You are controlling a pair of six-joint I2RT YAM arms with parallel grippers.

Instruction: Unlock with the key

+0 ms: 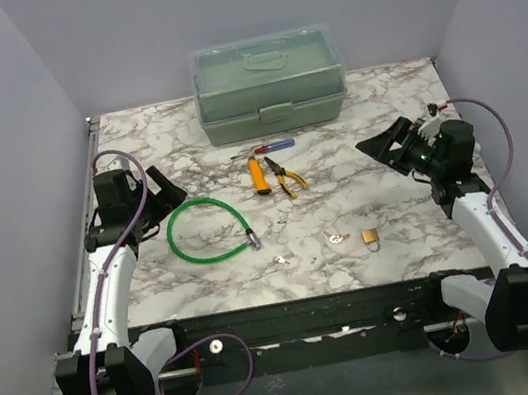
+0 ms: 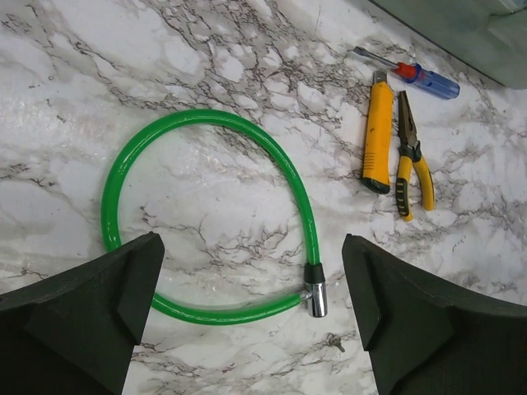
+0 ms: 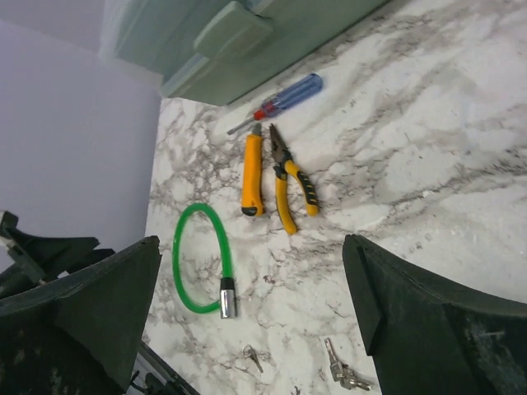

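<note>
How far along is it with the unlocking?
Barely started. Nothing looks done: the green cable lock looks closed in its loop, and the padlock and keys lie loose on the table. Nothing is in hand: the left tool and right tool hang open and empty. Left to do: pick up a key, fit it into a lock, turn it.

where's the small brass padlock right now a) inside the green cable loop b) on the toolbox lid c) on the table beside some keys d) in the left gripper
c: the padlock lies on the marble table, just right of the keys.
</note>
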